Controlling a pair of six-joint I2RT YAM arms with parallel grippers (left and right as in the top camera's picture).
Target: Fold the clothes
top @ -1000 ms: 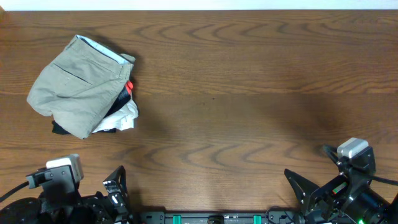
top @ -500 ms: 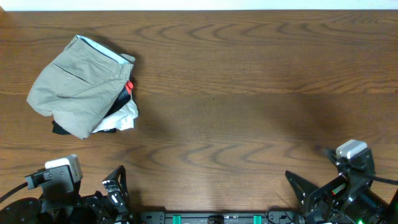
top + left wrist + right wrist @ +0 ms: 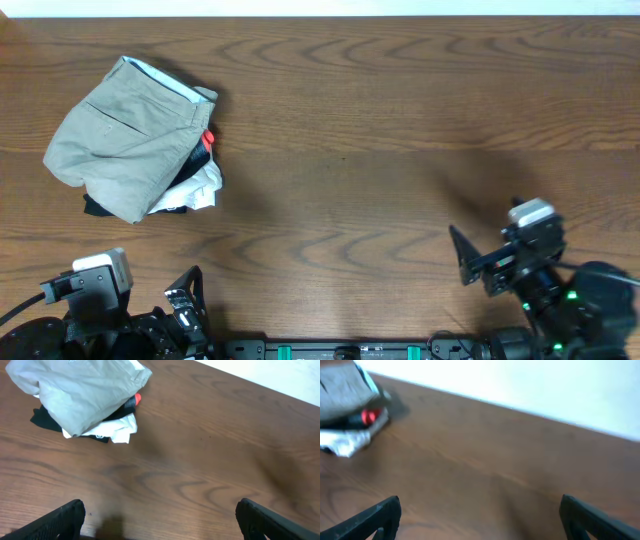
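The clothes, khaki grey-green shorts [image 3: 125, 135] with a pale blue waistband edge, lie folded in a bundle at the table's far left. In the left wrist view the shorts [image 3: 80, 387] are at the top left, and they show blurred at the left edge in the right wrist view [image 3: 342, 385]. My left gripper [image 3: 160, 512] is open over bare wood at the near left edge, well short of the shorts. At the near right my right gripper [image 3: 480, 510] is also open, holding nothing, far from the shorts.
Under the shorts sits a pile of other garments: a white one [image 3: 200, 188], a black one [image 3: 97, 207] and a red bit [image 3: 209, 138]. The brown wooden table [image 3: 400, 120] runs to a pale far edge [image 3: 530, 390].
My right arm has moved down and forward from the near right corner. The left arm and the shorts have not moved.
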